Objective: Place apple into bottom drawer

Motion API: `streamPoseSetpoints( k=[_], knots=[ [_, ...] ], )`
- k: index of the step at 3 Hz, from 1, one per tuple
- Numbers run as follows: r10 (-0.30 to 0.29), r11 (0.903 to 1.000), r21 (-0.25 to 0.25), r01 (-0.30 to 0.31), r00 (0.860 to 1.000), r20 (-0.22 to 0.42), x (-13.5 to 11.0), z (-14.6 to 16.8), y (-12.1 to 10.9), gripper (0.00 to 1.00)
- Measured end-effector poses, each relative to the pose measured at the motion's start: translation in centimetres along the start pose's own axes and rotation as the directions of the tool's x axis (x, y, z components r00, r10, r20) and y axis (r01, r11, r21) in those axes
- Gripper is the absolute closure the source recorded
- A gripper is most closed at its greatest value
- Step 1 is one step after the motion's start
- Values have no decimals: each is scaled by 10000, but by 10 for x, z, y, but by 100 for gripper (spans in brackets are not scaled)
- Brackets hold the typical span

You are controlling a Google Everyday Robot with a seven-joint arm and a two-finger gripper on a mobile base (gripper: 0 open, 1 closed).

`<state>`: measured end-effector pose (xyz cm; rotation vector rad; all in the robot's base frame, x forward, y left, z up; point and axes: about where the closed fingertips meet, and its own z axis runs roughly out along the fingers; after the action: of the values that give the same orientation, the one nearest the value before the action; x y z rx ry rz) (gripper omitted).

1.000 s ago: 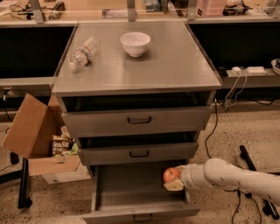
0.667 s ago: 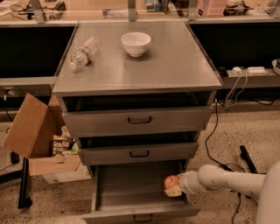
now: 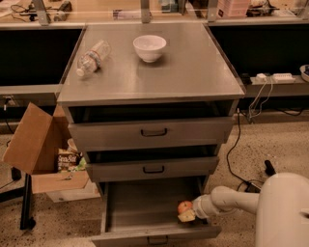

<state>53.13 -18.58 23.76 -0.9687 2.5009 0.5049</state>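
Inside bottom drawer [image 3: 140, 207], right side: jaws pinching apple [image 3: 184, 206]; middle drawer [image 3: 153, 169] ajar above.

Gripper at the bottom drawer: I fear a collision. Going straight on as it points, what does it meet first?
The gripper, gripping the small red-orange apple, points mostly down into the open grey metal bottom drawer; probably its floor first, depth unclear.

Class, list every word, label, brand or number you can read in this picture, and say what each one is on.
Packet in the cardboard box: pale lettering, too blurred to read.
Bottle label: unreadable.
Pinkish carton behind the cabinet: unreadable.
Hand, at the apple on the right side of the open bottom drawer: no text seen.
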Motion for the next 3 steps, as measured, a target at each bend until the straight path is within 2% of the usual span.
streamPoseSetpoints(
  k=[1, 3],
  knots=[
    [315, 9991, -267, -317, 9995, -53, 5, 28, -8, 85],
    [373, 9967, -735, -354, 9990, 245, -9, 52, -14, 38]
  ],
)
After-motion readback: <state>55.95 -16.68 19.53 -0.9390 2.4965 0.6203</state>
